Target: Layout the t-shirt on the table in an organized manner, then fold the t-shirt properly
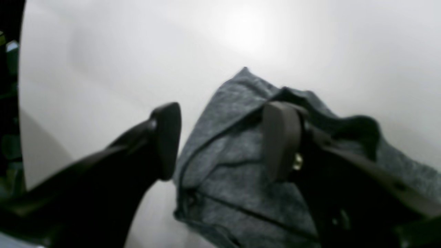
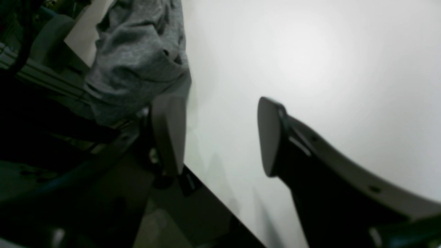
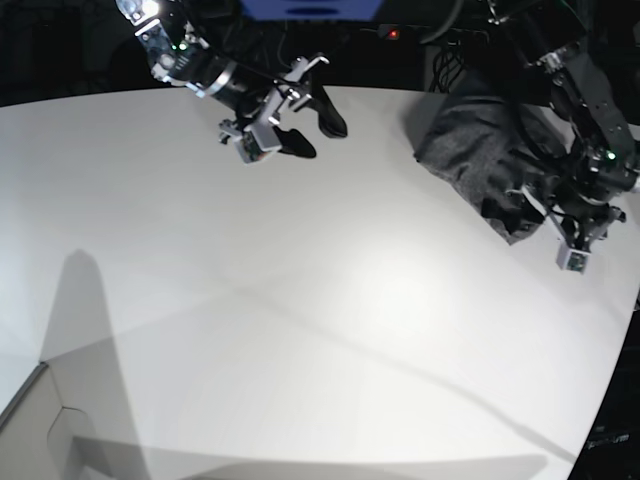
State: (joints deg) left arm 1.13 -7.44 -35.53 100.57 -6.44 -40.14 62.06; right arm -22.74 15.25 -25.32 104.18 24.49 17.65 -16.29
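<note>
Lying in a wrinkly heap, the grey t-shirt [image 3: 478, 160] is seen near the far edge of the white counter [image 3: 300, 330], on the right side of the base view. It is bunched up and not spread flat. In the left wrist view, folds and a hemmed edge of the t-shirt [image 1: 234, 158] can be made out, with the white counter [image 1: 103, 51] bare past it. The left gripper [image 1: 224, 141] is held right over the cloth, and its jaws are spread apart, with one finger over the shirt and the other over the bare counter beside it. No cloth is pinched between them. The right gripper [image 2: 220, 137] is seen well apart from the heap, held above the bare counter [image 2: 310, 69]. Its jaws are spread wide too, and nothing is held in them. In the right wrist view, the t-shirt [image 2: 137, 62] is seen behind one finger, at the counter's edge.
</note>
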